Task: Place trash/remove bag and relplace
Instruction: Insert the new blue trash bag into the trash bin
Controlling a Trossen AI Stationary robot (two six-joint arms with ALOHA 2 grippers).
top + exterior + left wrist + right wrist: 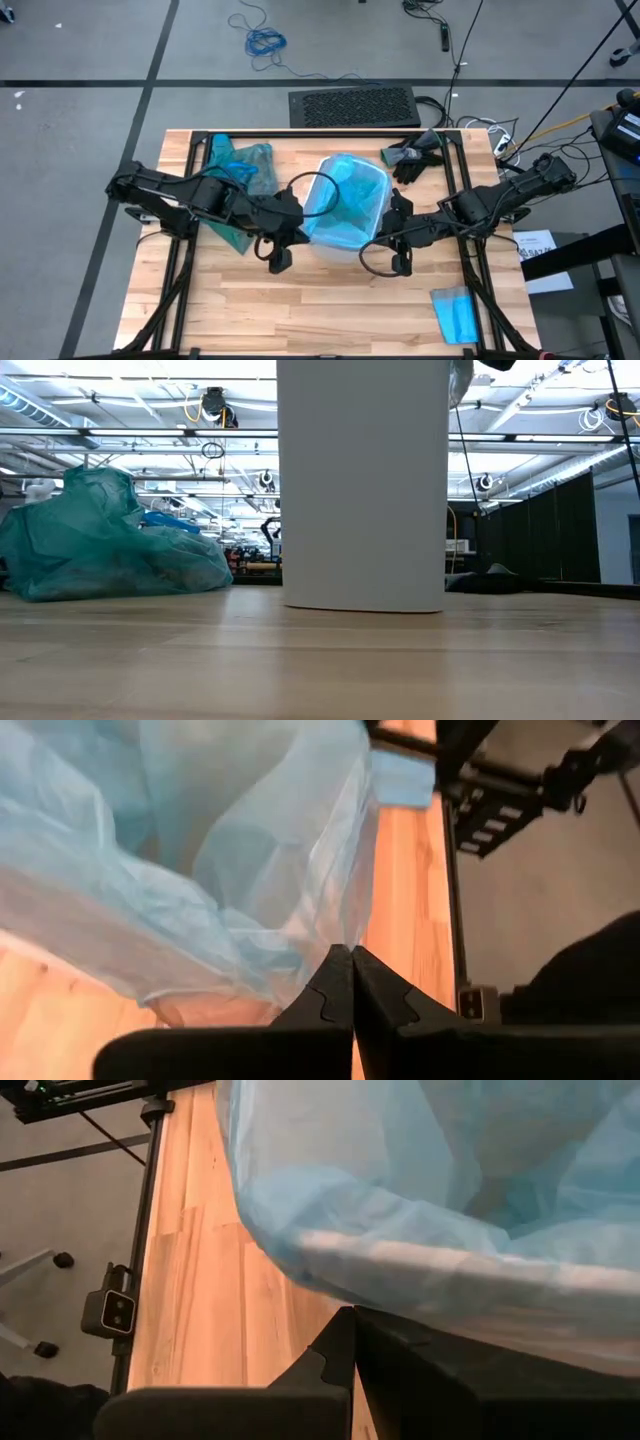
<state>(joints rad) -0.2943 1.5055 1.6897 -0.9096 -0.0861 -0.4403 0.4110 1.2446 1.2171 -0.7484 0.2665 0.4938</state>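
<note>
A white bin [330, 245] [362, 485] stands upright at the table's middle. A pale sky-blue plastic bag [350, 195] [200, 870] [430, 1200] sits in its mouth, partly draped over the rim. My left gripper [302, 218] [350, 958] is shut at the bin's left side. My right gripper [397, 212] [352, 1316] is shut at its right side. The teal-green bag [240, 168] [100, 545] lies bulging on the table's far left part. The trash is hidden. My left gripper pinches the pale blue bag's edge [305, 960] at its fingertips, coming slanting down from the table's left. The plastic runs up and away from the fingers in loose folds. My right gripper's shut fingertips stand just under the plastic draped over the bin's rim [340, 1285]; I cannot tell whether they touch it.
A small flat folded blue sheet [455, 315] lies near the table's front right corner. A dark bundle [412, 158] lies at the far right. Black frame rails [465, 190] run along both table sides. Bare wood lies in front of the bin.
</note>
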